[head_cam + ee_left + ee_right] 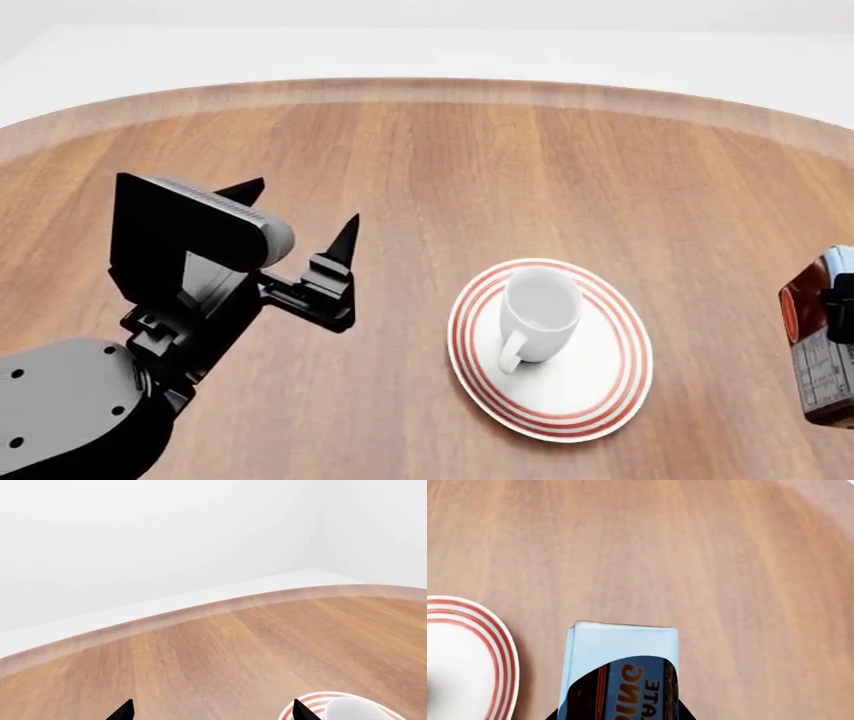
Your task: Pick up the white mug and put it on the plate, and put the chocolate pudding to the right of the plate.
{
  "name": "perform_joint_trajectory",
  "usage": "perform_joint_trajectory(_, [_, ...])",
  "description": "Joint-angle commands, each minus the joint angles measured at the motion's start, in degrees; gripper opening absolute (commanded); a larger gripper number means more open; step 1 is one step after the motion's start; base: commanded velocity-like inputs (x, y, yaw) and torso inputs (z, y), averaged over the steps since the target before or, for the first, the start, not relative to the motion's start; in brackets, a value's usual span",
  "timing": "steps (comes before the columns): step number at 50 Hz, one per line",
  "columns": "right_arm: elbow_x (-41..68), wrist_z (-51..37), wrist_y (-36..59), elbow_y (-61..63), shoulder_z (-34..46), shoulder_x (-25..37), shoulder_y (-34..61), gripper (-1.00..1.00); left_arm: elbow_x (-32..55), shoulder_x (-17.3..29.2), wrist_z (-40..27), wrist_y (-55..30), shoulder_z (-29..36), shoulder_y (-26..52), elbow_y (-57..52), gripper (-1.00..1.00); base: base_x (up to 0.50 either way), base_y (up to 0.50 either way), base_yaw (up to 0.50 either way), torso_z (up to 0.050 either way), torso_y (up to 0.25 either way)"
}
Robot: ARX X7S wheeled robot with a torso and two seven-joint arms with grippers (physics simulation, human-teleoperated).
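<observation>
Pudding box [620, 675] sits clamped in my right claw at the plate's [607, 395] three o'clock, ready to drop; left claw [300, 215] gapes apart.

A rectangular wooden table [441, 160] stands on a plain white floor [400, 45]

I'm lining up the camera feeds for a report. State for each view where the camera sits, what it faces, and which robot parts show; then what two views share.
Head view: on the robot's head, looking down over the table; shows the left arm and left gripper, mug on the plate.
Left wrist view: near the left gripper, facing across the table toward the wall; fingertips show.
Right wrist view: near the right gripper, looking down at the pudding carton; little of the gripper shows.
Shared: the plate appears in all three.
</observation>
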State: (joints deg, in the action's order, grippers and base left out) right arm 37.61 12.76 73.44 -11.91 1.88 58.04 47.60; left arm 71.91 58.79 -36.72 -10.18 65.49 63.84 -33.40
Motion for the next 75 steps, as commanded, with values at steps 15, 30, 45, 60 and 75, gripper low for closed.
perform_joint_trajectory(15, [-2.61, 2.87, -6.35, -4.83, -1.03, -3.24, -4.70, -1.00, -0.91, -1.38, 1.54, 1.34, -1.56, -1.04, 0.17, 1.00, 0.00, 0.00, 0.00, 0.000, 0.000])
perform_joint_trajectory(30, [-2.35, 2.79, -9.42, -7.05, -3.24, -4.28, -7.96, -1.00, -0.74, -1.40, 1.54, 1.10, -1.74, -0.96, 0.18, 1.00, 0.00, 0.00, 0.00, 0.000, 0.000])
perform_joint_trajectory(45, [-2.72, 2.94, -11.24, -8.86, -3.14, -5.49, -8.84, -1.00, -0.89, -1.92, 1.73, 0.97, -1.72, -1.11, 0.68, 1.00, 0.00, 0.00, 0.00, 0.000, 0.001])
perform_joint_trajectory(60, [-5.27, 2.68, -14.31, -12.19, -0.63, -7.26, -3.83, -1.00, -1.15, -1.83, 1.62, 1.14, -1.79, -1.54, 0.43, 1.00, 0.00, 0.00, 0.00, 0.000, 0.000])
perform_joint_trajectory(75, [-11.64, 4.82, -23.14, -25.98, 6.17, -12.95, 4.47, -1.00, -1.39, -1.96, 1.88, 1.15, -1.71, -2.01, 0.98, 1.00, 0.00, 0.00, 0.00, 0.000, 0.000])
